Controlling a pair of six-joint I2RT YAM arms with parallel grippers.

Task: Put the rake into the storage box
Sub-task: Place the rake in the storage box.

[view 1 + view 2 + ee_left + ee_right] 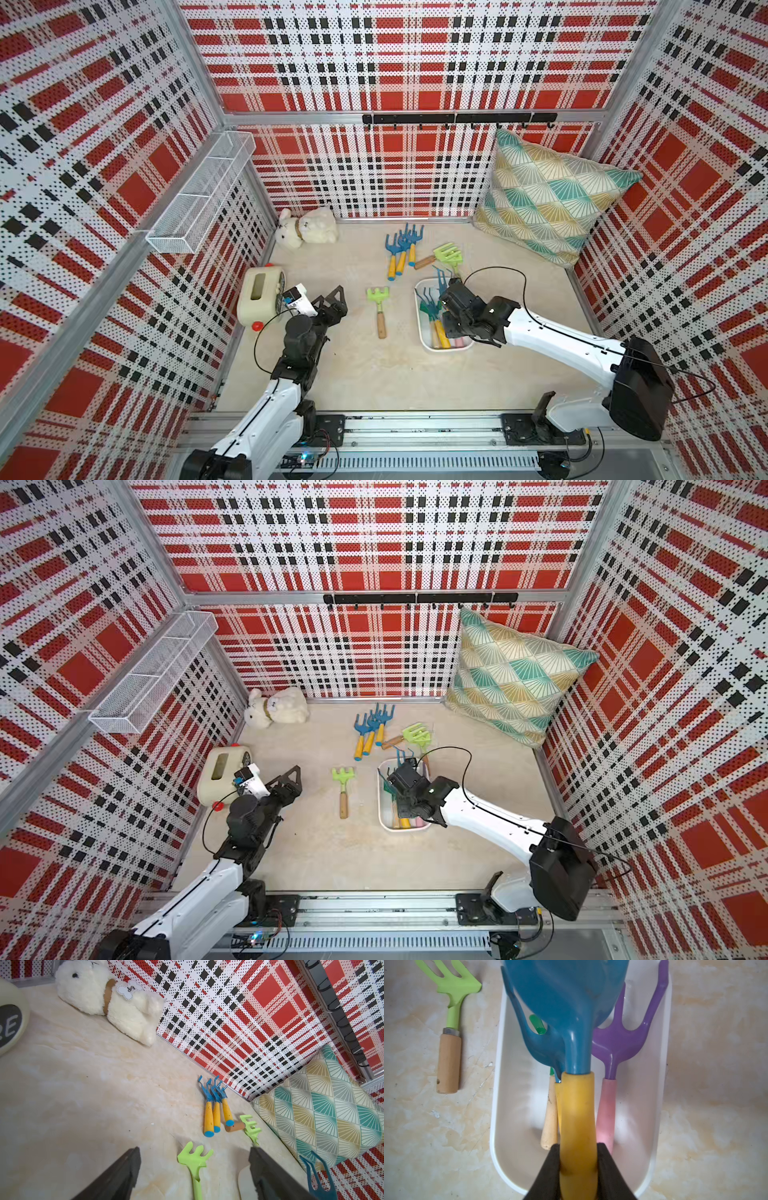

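Right gripper (577, 1154) poised over storage box (519, 1105), blue rake (571, 1012) in grip.
Jaws pinched narrow on the rake's yellow handle, rake hanging lengthwise above the box, which sits right of desk centre. The purple rake (618, 1039) and others lie inside. Advice: lower it parallel to the long walls, head short of the far rim, and release low. Left gripper (193, 1150) is wide and empty to the left of the green rake (379, 309).

Robot test cell staged as playroom corner. Perforated wall panels (395, 62) printed in red plaid, set in bare aluminium frame (291, 119). Left arm (266, 409) and right arm (552, 336) bolted to front rail (415, 430), slotted cable duct (415, 461) below. Marble-look tabletop (374, 374) carries props: plush dog (307, 228), patterned cushion (548, 195), toy rakes (401, 249). Wire-mesh basket (199, 195) and black hook rail (457, 118) hang on walls.
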